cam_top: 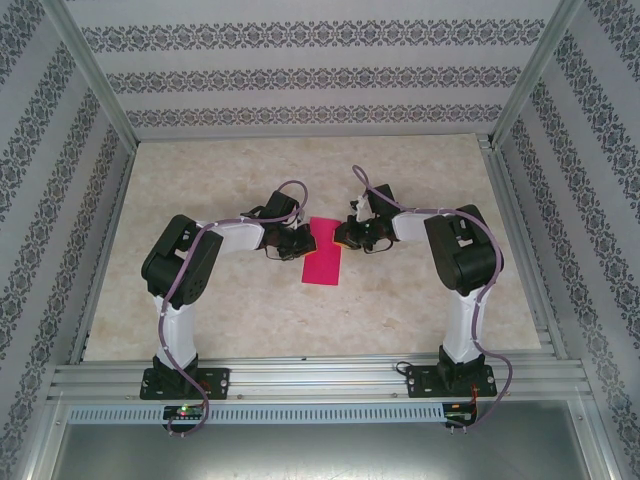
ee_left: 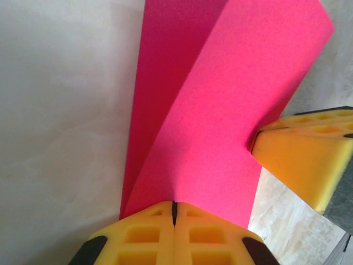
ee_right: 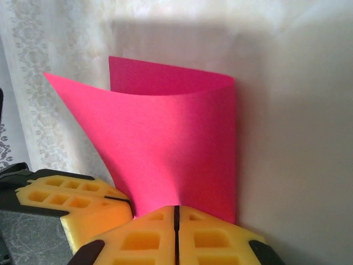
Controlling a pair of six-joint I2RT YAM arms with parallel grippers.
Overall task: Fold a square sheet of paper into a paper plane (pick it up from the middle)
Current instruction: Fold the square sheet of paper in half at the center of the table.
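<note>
1. One pale marbled counter [cam_top: 200, 300] carries the scene.
2. Two hands meet near its middle: the left hand [cam_top: 298, 243] and the right hand [cam_top: 345, 237]. Each has its yellow pads clenched on the paper, one from either side.
3. One square sheet of paper [cam_top: 324, 250], magenta, hangs between them, doubled over into two splayed layers. From above it reads as a narrow strip, its long axis running from the near edge toward the far wall, with the far end leaning slightly right.

no legible txt, labels, nos.
</note>
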